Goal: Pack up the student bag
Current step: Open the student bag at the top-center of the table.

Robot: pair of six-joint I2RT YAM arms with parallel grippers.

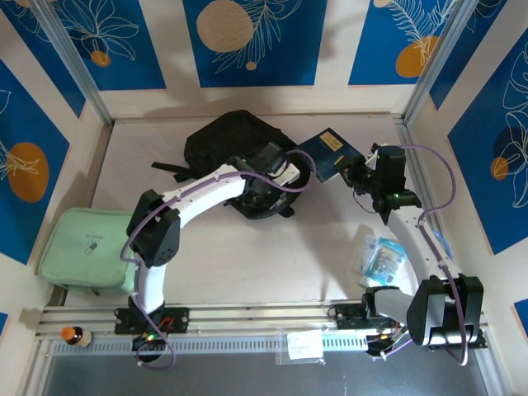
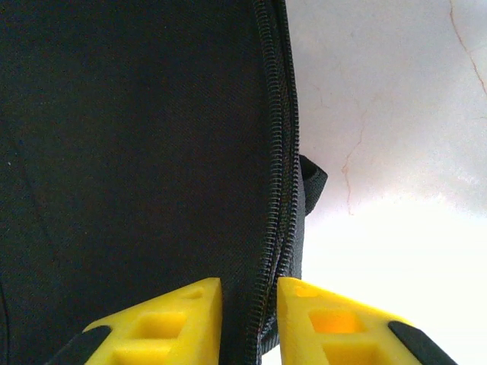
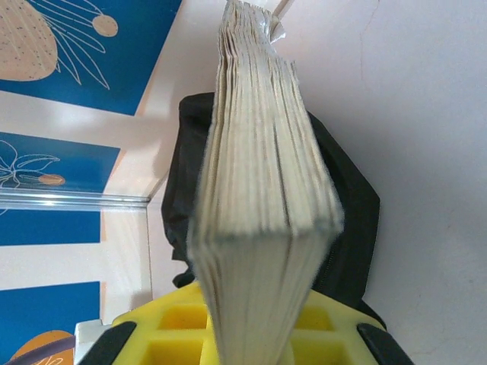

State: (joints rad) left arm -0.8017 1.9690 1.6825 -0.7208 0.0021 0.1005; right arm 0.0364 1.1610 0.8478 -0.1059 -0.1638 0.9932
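Top view: the student bag (image 1: 235, 144), a large black soft fabric backpack, lies near the far edge of the pale bench (image 1: 247, 256), about mid-width. The left hand (image 1: 262, 198) is down on the bag's near side. The right hand (image 1: 353, 171) holds a thick book (image 1: 326, 157) with a dark-blue cover just off the bag's right side. A mint-green rectangular zip case (image 1: 87, 246) sits well apart by the left edge.

Left wrist view: the left hand (image 2: 249, 319) is almost closed, yellow fingers (image 2: 171, 323) either side of the bag's (image 2: 129, 152) zip line. It appears about to pinch that edge, likely to steady or lift the opening.

Right wrist view: the right hand (image 3: 251, 338) is clamped on the book (image 3: 259, 175), page edges toward the camera, with the bag (image 3: 354, 220) just beyond. Probably held edge-first for slipping inside.
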